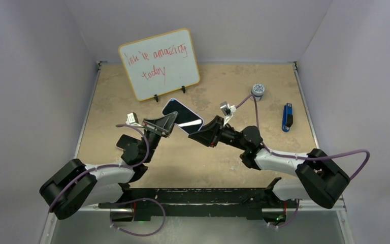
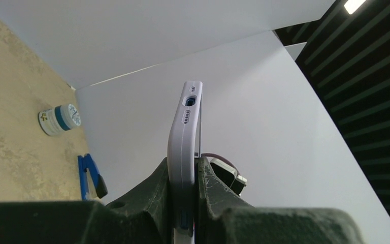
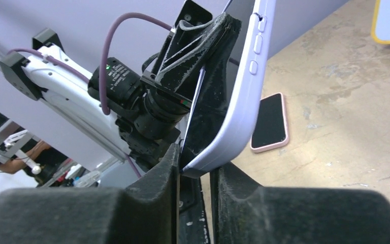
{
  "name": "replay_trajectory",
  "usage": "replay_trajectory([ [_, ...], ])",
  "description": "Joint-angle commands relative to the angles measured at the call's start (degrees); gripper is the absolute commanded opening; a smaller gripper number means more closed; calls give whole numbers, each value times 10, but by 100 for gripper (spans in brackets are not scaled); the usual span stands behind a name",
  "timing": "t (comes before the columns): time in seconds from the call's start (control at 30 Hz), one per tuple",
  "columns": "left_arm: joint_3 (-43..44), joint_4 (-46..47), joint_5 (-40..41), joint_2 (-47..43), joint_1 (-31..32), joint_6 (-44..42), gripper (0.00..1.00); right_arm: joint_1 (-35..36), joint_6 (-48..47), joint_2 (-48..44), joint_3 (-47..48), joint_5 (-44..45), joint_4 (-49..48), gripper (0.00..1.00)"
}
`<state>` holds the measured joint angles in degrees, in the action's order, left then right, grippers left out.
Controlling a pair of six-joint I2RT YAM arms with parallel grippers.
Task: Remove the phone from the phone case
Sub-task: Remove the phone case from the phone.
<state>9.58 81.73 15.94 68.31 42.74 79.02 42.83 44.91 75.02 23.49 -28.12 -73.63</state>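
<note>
The phone (image 1: 183,115), dark screen up, sits inside a lavender phone case (image 1: 168,103) and hangs tilted above the table between both arms. My left gripper (image 1: 170,121) is shut on its left end. In the left wrist view the case (image 2: 184,127) stands edge-on, squeezed between the fingers of my left gripper (image 2: 184,166). My right gripper (image 1: 199,131) is at the lower right corner. In the right wrist view that corner of the case (image 3: 238,101) sits between the pads of my right gripper (image 3: 197,160), touching both.
A whiteboard (image 1: 160,63) leans at the back. A small round tub (image 1: 257,90) and a blue tool (image 1: 287,117) lie at the right. A second phone in a pink case (image 3: 269,122) lies flat on the table at the left.
</note>
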Motion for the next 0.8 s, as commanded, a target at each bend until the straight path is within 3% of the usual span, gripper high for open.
replay_trajectory([
  [0.0,27,-11,21,-40,-3,40,0,3,-61,-22,43,-4,18,16],
  [0.23,81,-221,-41,-113,-40,19,0,3,-162,-19,80,-51,123,10],
  [0.33,94,-256,-87,-123,-54,5,0,3,-209,-26,68,-73,112,0],
  [0.77,111,-300,-214,-125,-65,-56,0,2,-385,-90,-3,-65,95,0],
])
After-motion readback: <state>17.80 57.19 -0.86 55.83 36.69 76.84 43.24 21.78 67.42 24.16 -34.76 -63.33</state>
